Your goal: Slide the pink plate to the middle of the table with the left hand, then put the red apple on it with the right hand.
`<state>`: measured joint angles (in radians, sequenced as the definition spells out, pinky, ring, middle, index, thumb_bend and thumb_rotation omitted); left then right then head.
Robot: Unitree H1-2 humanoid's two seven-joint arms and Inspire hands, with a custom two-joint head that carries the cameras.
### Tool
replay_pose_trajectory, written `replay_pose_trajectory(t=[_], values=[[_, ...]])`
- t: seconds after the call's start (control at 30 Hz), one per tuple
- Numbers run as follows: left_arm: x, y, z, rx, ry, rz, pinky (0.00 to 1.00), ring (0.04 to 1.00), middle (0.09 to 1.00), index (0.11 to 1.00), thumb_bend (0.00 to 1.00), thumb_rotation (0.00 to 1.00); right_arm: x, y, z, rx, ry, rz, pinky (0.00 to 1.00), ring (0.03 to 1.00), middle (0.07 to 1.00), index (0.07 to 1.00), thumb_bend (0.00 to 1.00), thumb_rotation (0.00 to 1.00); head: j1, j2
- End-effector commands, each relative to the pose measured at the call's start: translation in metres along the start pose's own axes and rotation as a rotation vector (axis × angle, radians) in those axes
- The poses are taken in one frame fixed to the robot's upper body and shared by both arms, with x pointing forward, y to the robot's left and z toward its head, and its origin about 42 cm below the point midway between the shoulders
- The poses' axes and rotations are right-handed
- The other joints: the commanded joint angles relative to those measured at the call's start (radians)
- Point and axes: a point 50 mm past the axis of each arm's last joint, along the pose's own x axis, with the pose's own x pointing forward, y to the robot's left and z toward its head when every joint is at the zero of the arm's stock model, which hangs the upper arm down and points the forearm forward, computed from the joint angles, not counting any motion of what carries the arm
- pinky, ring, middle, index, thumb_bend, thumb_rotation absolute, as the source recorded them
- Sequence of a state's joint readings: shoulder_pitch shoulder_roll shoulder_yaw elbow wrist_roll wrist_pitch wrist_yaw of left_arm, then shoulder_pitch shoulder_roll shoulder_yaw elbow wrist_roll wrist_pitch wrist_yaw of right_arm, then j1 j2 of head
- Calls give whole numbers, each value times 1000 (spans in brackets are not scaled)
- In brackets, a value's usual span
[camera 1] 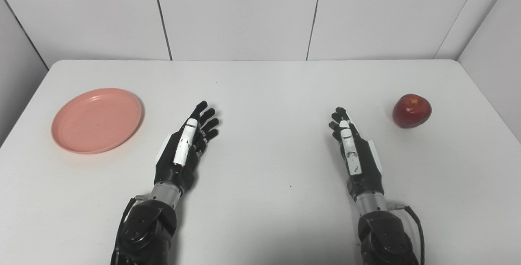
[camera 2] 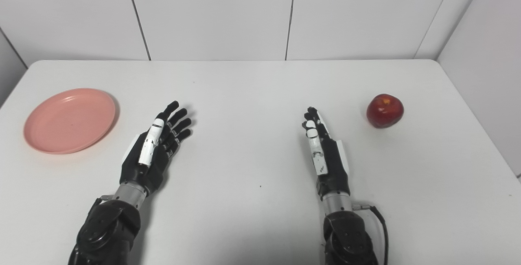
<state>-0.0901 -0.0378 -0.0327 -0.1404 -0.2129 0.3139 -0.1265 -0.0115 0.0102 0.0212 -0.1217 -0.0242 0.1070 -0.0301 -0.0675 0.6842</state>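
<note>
Plate [camera 1: 97, 120], one; apple [camera 1: 411, 110], one; hands, two, empty.

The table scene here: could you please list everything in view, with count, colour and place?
plate: one, pink, empty, on the left side of the table
apple: one, red, on the right side of the table
table: one, white, fills most of the view
wall panels: white, with dark seams, behind and beside the table
left hand: one, black and white, open, right of the plate and apart from it
right hand: one, black and white, open, left of the apple and apart from it
</note>
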Motion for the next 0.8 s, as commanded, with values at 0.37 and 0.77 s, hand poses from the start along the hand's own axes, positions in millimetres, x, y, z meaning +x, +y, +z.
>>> replay_pose_trajectory(t=[0.37, 0.77], values=[[8, -8, 19, -4, -99, -34, 922, 912, 931, 915, 411, 883, 6, 3, 11, 11, -72, 5, 981, 920, 933, 933, 257, 1000, 2, -1], [8, -8, 19, 0, -98, -35, 922, 913, 931, 916, 407, 891, 6, 2, 11, 6, -77, 5, 962, 915, 930, 931, 252, 1000, 2, 0]])
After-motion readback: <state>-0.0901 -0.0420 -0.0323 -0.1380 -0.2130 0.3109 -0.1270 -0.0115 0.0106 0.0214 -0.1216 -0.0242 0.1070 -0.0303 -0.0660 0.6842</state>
